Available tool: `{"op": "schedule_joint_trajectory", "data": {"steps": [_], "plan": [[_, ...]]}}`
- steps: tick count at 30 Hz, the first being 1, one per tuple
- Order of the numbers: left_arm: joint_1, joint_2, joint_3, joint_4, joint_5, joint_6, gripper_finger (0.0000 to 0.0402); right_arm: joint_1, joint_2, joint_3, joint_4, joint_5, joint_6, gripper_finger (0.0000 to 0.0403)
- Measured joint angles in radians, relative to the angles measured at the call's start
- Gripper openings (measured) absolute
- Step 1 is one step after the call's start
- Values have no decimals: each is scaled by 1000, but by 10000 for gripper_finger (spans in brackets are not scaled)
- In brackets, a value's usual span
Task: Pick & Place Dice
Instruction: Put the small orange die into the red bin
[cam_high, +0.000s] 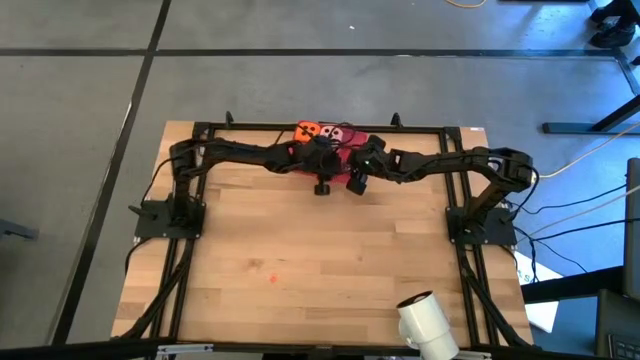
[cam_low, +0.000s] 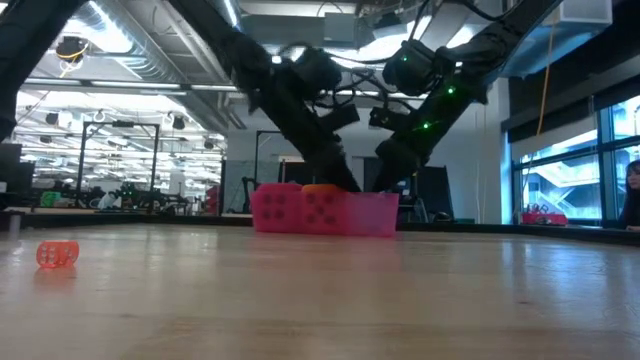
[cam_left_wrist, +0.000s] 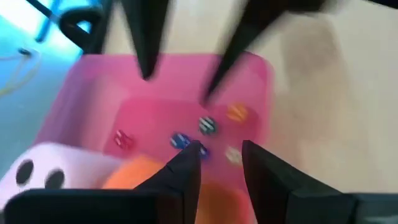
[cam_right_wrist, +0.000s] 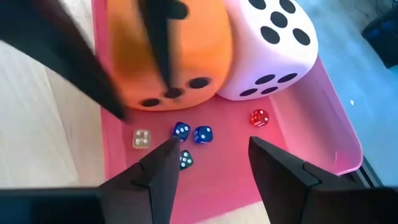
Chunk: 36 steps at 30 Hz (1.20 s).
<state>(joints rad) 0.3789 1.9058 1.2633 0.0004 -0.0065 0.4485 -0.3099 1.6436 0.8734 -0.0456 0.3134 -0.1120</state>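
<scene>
Bright overhead ceiling light, soft shadows, wrist views blurred — arms smeared

wooden table (cam_high: 300, 300), pink tray (cam_low: 370, 215), red die (cam_low: 57, 254)

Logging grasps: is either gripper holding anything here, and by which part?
Nothing is held. The left gripper and right gripper are both open above the pink plastic tray, fingers empty.

In the high view, both arms cover most of the tray (cam_high: 345, 172). The orange die (cam_left_wrist: 140, 172) is partly hidden behind the left gripper's fingers (cam_left_wrist: 186, 177).
</scene>
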Motion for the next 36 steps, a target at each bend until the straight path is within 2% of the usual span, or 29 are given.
{"op": "schedule_joint_trajectory", "data": {"steps": [3, 6, 12, 15, 19, 21, 29, 36], "plan": [[-12, -70, 0, -160, -5, 4, 109, 0, -3, 0, 0, 0, 4, 191], [-22, -152, -1, -293, 3, -54, 102, 5, -9, 0, -2, 0, 19, 191], [-79, -312, -1, -527, 99, -74, 84, 22, -13, 0, 0, -19, 19, 191], [-131, -365, -40, -559, 155, -78, 77, 24, -13, 0, -1, -19, 19, 191], [-207, -425, -175, -505, 303, -89, 73, 23, -13, 0, -3, -45, 24, 191], [-251, -455, -260, -443, 339, -126, 73, 24, -13, 0, -3, -70, 25, 191], [-431, -531, -532, -128, 331, -375, 72, 24, -13, 0, -2, -97, 26, 191], [-585, -533, -683, 125, 317, -436, 72, 24, -13, 0, 1, -97, 26, 191]]}}
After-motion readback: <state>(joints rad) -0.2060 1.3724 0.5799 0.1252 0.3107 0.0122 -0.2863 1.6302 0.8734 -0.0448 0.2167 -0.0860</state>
